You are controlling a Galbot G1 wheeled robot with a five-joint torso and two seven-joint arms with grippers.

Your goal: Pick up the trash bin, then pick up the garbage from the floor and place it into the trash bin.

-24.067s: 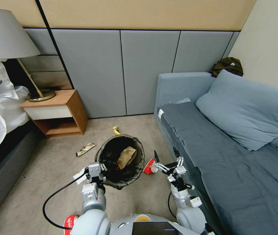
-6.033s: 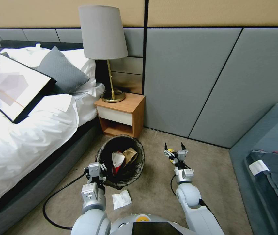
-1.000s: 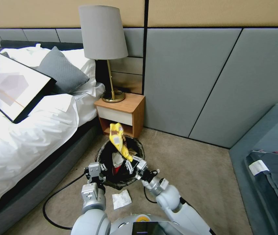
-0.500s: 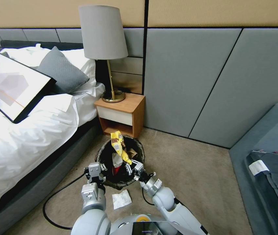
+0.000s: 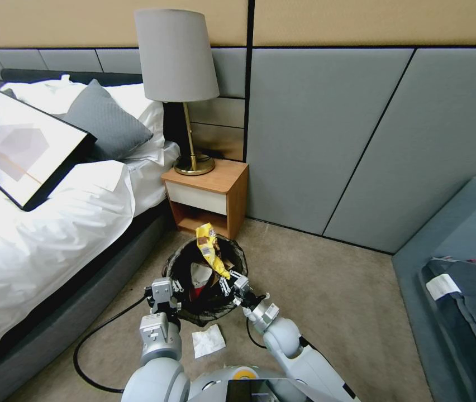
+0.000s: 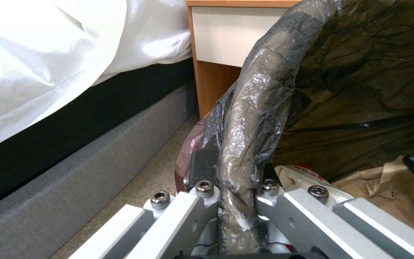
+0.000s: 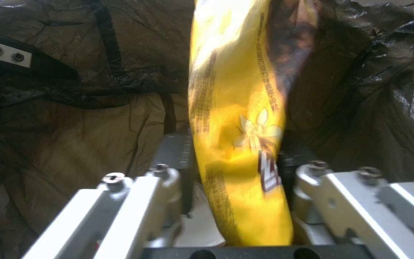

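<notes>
Fingers of the right gripper [image 5: 228, 283] clamp a yellow wrapper [image 5: 210, 249] over the trash bin [image 5: 174, 267], whose rim the left gripper [image 5: 163, 291] pinches.

Wood nightstand [image 5: 210, 195] w/ brass-base lamp [image 5: 177, 72] on top, against grey padded wall panels [image 5: 327, 134]. Bed [image 5: 42, 240] beside it: white sheets, grey pillow [image 5: 101, 120], framed pic [image 5: 20, 151] lying on top. Blue-grey sofa [image 5: 467, 251] at far side, beige carpet [image 5: 350, 290].

The yellow wrapper [image 7: 238, 144] runs past the right wrist view's upper edge, and its print is too blurred to read. The left end effector [image 6: 233, 196] and bin rim [image 6: 250, 118] hide the trash bin's black wall. Litter inside lies partly covered.
</notes>
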